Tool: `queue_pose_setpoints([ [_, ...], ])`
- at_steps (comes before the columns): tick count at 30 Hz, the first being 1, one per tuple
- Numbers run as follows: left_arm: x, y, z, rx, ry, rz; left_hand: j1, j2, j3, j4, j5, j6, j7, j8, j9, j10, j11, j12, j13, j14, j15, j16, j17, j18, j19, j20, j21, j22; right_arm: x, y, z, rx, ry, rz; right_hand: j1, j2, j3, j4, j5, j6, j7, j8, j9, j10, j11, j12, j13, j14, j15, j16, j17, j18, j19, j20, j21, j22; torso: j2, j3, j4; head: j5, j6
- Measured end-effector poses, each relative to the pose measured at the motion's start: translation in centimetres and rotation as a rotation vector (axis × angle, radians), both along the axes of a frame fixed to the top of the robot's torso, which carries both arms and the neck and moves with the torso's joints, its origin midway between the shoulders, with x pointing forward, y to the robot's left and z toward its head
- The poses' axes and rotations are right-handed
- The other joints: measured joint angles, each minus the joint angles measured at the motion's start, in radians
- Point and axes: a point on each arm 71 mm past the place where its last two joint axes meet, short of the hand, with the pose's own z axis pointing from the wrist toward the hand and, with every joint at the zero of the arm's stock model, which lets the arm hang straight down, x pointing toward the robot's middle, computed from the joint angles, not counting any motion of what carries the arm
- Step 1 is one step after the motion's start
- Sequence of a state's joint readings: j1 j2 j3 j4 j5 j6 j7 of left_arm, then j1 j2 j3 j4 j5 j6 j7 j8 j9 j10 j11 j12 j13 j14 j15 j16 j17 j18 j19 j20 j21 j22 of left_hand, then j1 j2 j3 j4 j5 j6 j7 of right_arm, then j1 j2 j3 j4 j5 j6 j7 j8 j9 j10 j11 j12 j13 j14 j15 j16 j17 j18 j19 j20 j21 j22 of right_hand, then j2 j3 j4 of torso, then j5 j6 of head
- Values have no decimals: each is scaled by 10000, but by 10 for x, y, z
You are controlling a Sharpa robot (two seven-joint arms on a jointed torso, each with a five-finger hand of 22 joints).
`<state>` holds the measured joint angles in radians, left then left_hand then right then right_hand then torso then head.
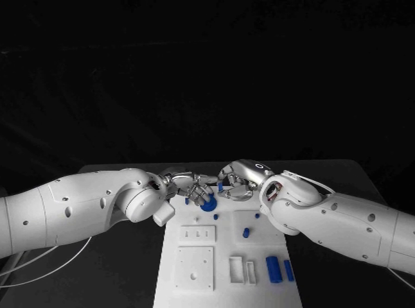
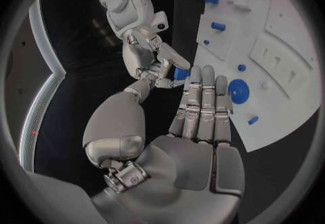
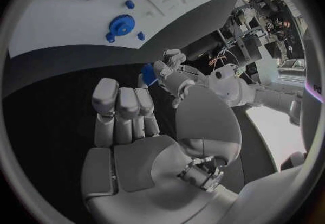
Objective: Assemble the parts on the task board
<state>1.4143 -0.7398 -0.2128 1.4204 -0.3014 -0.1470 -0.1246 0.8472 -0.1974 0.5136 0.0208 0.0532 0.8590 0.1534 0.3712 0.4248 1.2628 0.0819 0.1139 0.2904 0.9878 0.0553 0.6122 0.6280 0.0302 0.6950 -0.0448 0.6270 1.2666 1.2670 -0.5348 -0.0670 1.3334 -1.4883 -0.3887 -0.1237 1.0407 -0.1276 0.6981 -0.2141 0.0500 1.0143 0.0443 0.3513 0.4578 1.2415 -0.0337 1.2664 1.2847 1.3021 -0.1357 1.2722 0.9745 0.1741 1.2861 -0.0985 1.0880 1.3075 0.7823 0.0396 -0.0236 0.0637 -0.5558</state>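
Presently, both hands meet above the task board's far edge: the right hand pinches one small blue part, the left hand is empty over the blue gear.

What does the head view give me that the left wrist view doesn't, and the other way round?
Head view: the task board down to its near end, where two blue cylinders lie side by side, and both arms reaching in.
Left wrist view: the left hand from the palm side, fingers straight, and a small blue part just past its fingertips, pinched in the right hand.
Both: the hands meeting over the board's far end, and the blue gear lying on the board.
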Motion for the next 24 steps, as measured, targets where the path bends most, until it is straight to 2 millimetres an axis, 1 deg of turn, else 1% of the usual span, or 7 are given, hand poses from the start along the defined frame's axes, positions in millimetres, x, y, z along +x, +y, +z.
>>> queue_pose_setpoints([
  [6,0,-1,-2,297,190,26,108,3,0,0,0,0,0,0,0,0,0,0,10,0,0,0,9,0,-72,-1,0,13,-2,5,0,4,1,83,0,-4,-1,-1,-7,0,0,0,0,-15,14,-1,0,0,0,0,0,0,0,1,0,0,8,1,-6,-11,-20],
  [9,0,-3,-3,379,235,-13,108,3,0,0,0,0,0,0,0,0,0,0,10,0,0,0,8,1,-72,0,0,12,-3,7,1,13,5,149,-28,-29,0,0,-7,0,0,0,0,-14,14,-1,0,0,0,0,0,0,0,1,0,-1,8,8,-1,-18,-26],
  [17,0,-5,-3,460,362,3,108,3,0,0,0,0,0,0,1,0,0,0,19,0,0,0,7,0,-71,0,0,11,-6,13,1,4,44,287,-115,-16,31,31,-7,4,-4,0,0,21,-22,-1,-1,0,0,0,-1,1,0,3,0,-1,8,8,2,-18,-32],
  [24,0,-5,-4,476,404,24,215,110,-76,-77,0,0,0,0,-8,0,0,0,33,0,0,0,17,1,-71,0,0,21,-7,16,1,-33,93,341,-115,-16,31,32,-7,6,-7,0,0,21,-22,-2,11,0,0,0,-2,2,0,5,0,-1,13,7,-5,3,-23],
])
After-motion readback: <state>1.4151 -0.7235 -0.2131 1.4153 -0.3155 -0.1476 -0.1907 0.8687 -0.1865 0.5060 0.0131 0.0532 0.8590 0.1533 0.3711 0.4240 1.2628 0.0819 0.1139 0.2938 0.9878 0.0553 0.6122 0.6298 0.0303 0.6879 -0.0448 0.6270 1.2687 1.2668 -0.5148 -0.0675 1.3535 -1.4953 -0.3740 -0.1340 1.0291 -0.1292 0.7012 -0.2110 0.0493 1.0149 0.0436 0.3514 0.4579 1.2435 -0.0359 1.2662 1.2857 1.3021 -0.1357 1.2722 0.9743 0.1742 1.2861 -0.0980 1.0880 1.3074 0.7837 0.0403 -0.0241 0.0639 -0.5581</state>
